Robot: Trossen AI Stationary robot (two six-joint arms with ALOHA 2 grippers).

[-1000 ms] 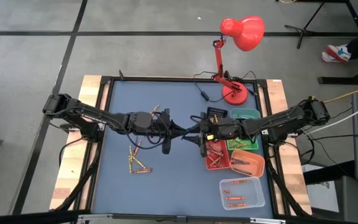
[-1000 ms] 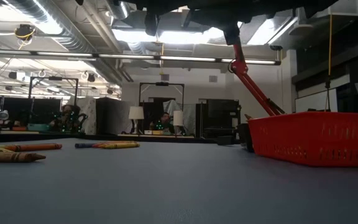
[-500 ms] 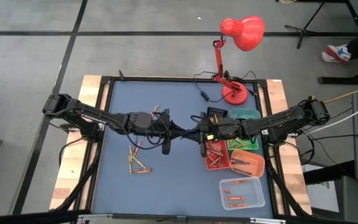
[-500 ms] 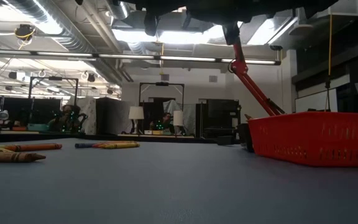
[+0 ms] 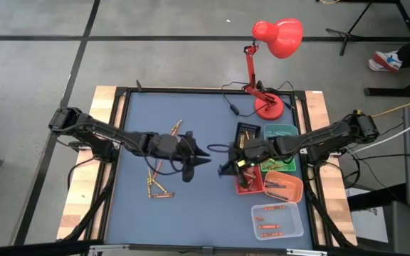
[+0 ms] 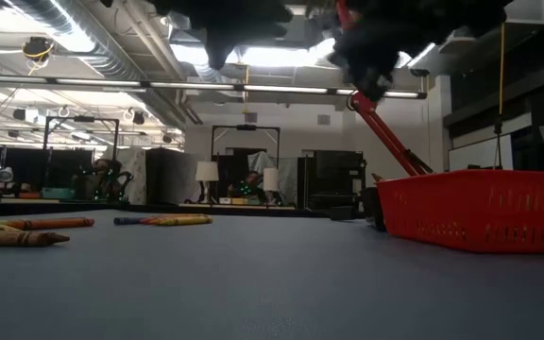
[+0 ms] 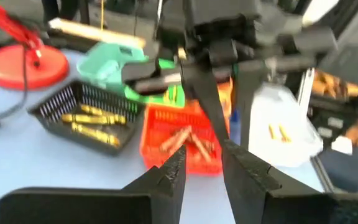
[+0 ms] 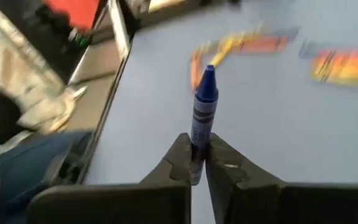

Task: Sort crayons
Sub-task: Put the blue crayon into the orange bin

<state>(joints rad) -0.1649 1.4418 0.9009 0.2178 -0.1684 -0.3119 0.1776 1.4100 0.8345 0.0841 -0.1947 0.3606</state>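
Crayons [image 5: 158, 186] lay loose in a small scatter at the lower left of the blue table [image 5: 205, 206] in the high view, while others sat sorted in the trays at the right: a black tray [image 5: 246, 131], a green tray [image 5: 282, 132], a red tray [image 5: 248, 179], an orange tray [image 5: 286, 186] and a clear tray [image 5: 277, 220]. The left gripper [image 5: 203, 153] and right gripper [image 5: 224, 168] sat near each other at the frame's centre, and a red lamp [image 5: 276, 39] stood at the top.

In the low view, several crayons rested on the table at the left edge, the red tray filled the right side, and both arms were only dark shapes along the top.

The left wrist view showed the left gripper [image 7: 202, 165] with its fingers parted and nothing between them, facing the right arm and the trays beyond.

The right wrist view showed the right gripper [image 8: 197, 158] clenched on the lower end of a blue crayon [image 8: 202, 106], which stood upright out of the jaws, with loose crayons blurred on the table beyond.

The step in hand looked like carrying this blue crayon to its tray. To do that well, the grip should stay firm on the short held end, the crayon should be brought low over the matching compartment before release, and the empty left gripper should keep out of the path.

No brand, label or writing was readable in any view.
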